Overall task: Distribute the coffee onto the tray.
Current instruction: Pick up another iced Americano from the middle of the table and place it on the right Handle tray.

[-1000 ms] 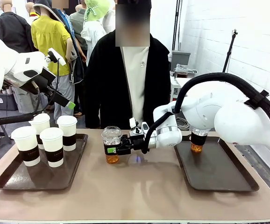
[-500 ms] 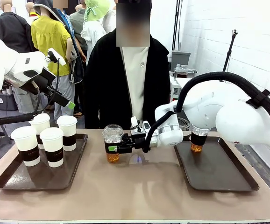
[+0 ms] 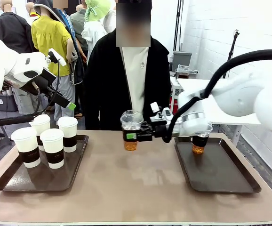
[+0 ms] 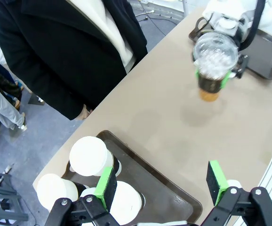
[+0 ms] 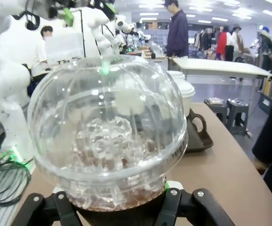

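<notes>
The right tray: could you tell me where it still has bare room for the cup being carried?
The right tray is bare except for one clear cup at its far left corner. The left tray is crowded at its far end by four white cups, with its near strip free.

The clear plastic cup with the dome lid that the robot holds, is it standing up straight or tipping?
Upright: the clear dome-lidded cup hangs above the table, lid on top, amber drink level.
</notes>
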Controlling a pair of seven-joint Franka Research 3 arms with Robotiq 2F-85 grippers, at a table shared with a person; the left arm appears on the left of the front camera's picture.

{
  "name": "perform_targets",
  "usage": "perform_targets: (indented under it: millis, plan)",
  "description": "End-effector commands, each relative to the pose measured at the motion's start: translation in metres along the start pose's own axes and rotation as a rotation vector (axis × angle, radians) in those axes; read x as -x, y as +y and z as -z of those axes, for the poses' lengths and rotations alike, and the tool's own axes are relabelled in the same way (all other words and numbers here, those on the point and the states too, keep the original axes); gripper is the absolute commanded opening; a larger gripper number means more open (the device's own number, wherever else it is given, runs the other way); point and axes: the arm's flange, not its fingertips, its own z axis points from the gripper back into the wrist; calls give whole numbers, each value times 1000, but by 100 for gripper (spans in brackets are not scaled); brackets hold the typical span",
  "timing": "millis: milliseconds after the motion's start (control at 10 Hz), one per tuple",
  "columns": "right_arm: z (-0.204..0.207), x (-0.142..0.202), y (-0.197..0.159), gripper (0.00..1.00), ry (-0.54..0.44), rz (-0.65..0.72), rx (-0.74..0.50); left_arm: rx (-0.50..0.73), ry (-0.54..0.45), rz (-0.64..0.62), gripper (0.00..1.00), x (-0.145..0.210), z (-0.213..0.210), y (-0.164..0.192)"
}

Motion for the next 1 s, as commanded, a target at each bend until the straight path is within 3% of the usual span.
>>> perform_targets:
  millis: [0, 500, 900]
  plan:
    - [-48, -14, 53, 64, -15, 35, 15, 4, 1, -9, 100, 0, 0, 1]
    - [-150, -1, 134, 64, 11, 5, 205, 4, 1, -9, 100, 0, 0, 1]
    - [-205, 31, 161, 64, 3, -21, 282, 4, 1, -9, 100, 0, 0, 1]
